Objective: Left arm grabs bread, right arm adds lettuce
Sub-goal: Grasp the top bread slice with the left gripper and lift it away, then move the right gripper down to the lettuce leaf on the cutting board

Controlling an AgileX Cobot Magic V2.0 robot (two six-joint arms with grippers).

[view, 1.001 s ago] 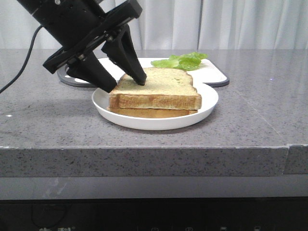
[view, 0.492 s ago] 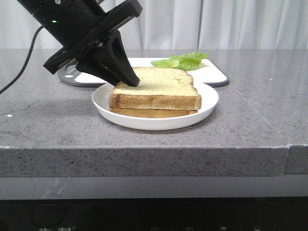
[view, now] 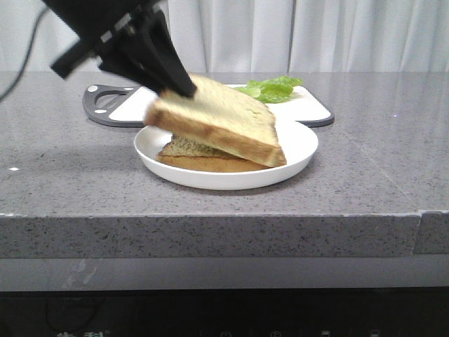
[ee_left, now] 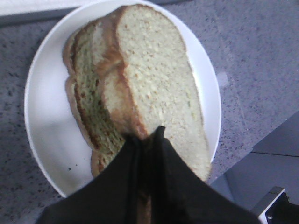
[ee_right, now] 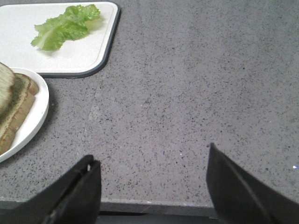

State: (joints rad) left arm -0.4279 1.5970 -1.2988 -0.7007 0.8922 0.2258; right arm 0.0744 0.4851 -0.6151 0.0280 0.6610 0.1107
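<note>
My left gripper [view: 175, 88] is shut on the left edge of the top bread slice [view: 224, 119] and holds that end up, so the slice tilts with its right end low over the white plate [view: 298, 151]. In the left wrist view the gripper [ee_left: 148, 135] pinches the bread [ee_left: 159, 79] at its crust. Under it lies a second slice with a greenish smear [view: 193, 149], also seen in the left wrist view [ee_left: 88, 79]. The green lettuce leaf [view: 270, 89] lies on a white cutting board [view: 309, 105] behind the plate. My right gripper [ee_right: 152, 170] is open over bare counter, away from the lettuce [ee_right: 65, 25].
The grey speckled counter [view: 365, 161] runs to a front edge just below the plate. The cutting board's dark handle [view: 102, 102] sticks out at back left. White curtains hang behind. The plate's rim [ee_right: 35, 121] shows at one side of the right wrist view.
The left gripper shut on the top slice's left edge, then rose and lifted that end, tilting the slice and baring the greenish slice beneath.
</note>
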